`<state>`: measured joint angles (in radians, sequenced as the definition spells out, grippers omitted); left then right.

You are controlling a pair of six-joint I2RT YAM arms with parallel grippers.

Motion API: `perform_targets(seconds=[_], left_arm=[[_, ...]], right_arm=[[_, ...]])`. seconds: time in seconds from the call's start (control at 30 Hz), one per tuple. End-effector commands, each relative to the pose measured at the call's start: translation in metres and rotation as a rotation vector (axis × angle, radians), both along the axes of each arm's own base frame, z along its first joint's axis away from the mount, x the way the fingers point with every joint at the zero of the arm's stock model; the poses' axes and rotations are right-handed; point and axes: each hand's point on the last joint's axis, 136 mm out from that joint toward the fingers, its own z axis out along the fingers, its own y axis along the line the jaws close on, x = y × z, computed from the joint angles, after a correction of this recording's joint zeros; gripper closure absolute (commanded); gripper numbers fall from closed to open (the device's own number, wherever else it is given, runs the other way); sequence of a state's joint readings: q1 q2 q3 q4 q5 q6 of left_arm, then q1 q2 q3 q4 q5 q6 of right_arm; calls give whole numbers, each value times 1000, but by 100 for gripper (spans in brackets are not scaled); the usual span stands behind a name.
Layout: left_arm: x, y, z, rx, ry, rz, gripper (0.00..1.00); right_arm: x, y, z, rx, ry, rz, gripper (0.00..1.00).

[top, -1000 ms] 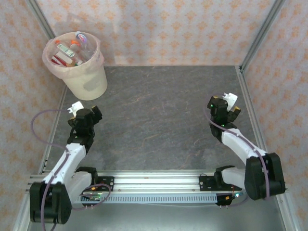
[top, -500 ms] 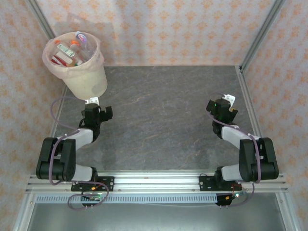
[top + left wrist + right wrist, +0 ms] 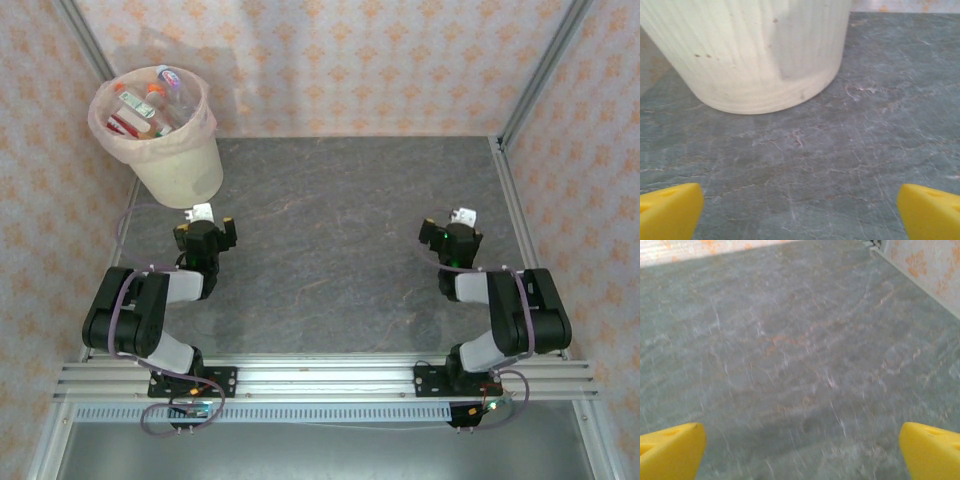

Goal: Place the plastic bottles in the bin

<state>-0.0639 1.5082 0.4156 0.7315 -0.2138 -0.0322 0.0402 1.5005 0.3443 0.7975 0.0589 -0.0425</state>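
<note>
Bin: the cream-white bin (image 3: 180, 168) stands upright in the far left corner of the counter (image 3: 340, 230). A thin pinkish bag (image 3: 100, 122) is turned over its rim.
Plastic bottles: the plastic bottles (image 3: 146, 104) lie heaped inside the bin, with red, orange and white labels and caps showing up to the rim. They are too jumbled to count.
Left hand: the left hand (image 3: 207, 228) sits low over the counter, just on the near side of the bin and pointing at it, not touching it.
Left hand, wrist view: its yellow fingers (image 3: 670, 210) sit in the two bottom corners, spread wide, with bare counter between them. The bin's ribbed wall rises close ahead, with a dull grey patch on its side.
Right hand: the right hand (image 3: 452, 232) hangs low over the right part of the counter, well apart from the bin.
Right hand, wrist view: its yellow fingers (image 3: 670, 447) are spread to the frame's bottom corners over bare grey stone-patterned counter.
Arms: both reach forward over the counter from their bases at the near rail (image 3: 320, 378).
Surround: the walls (image 3: 350, 60) are papered in a peach floral pattern.
</note>
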Motion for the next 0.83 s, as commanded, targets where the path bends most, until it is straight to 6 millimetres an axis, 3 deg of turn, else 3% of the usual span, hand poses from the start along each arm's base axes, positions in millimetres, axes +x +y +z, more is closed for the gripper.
perform_targets(seconds=[0.0, 0.1, 0.8], left_arm=[[-2, 10, 13, 21, -58, 69, 0], [-2, 10, 13, 21, -56, 68, 0], [-3, 10, 13, 20, -58, 67, 0]], right_arm=[[6, -9, 20, 44, -114, -17, 1], [17, -10, 15, 27, -38, -35, 1], [20, 0, 15, 18, -30, 23, 1]])
